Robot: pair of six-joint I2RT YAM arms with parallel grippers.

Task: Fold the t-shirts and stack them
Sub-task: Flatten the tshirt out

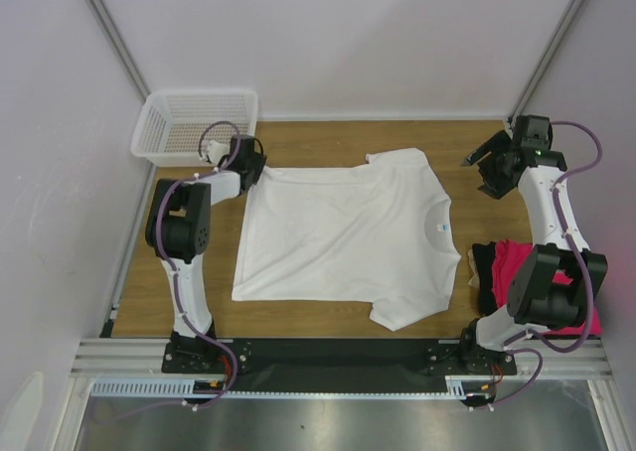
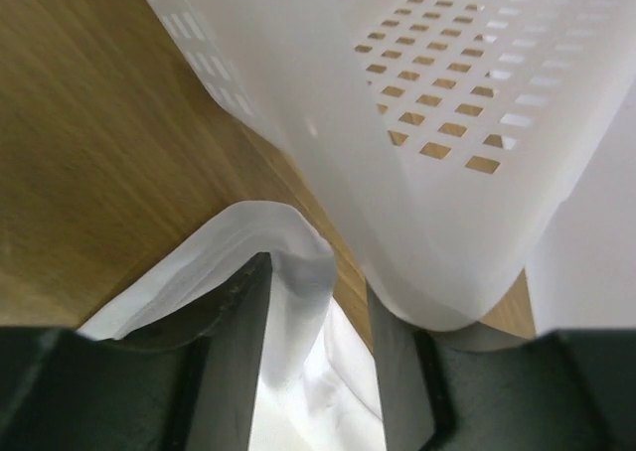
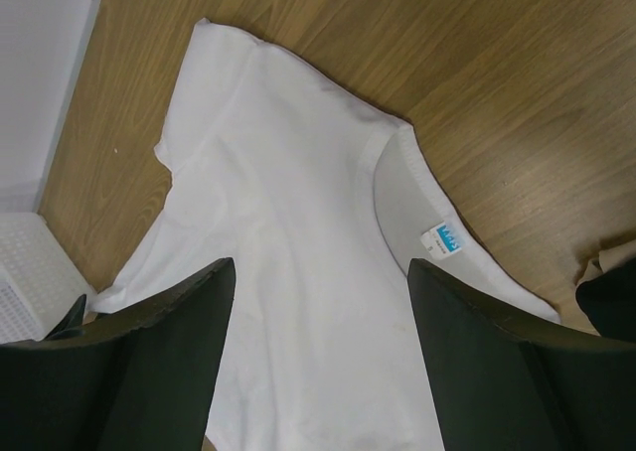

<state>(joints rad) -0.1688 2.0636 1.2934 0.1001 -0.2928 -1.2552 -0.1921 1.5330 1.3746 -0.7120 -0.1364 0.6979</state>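
**Folding not yet begun: one shirt laid flat, two in a heap**

The white t-shirt (image 1: 343,237) lies spread on the table (image 1: 328,133), sleeves out, with no fold made. The left gripper (image 2: 318,272) sits at its far hem corner beside the basket (image 1: 194,98). Its jaws are half closed around a raised flap of cloth, but whether they pinch it cannot be told. The right gripper (image 3: 320,272) hovers wide open and empty above the collar side. The pink t-shirt (image 1: 509,262) and black t-shirt (image 1: 484,272) lie crumpled at the right. All folding and stacking remains.
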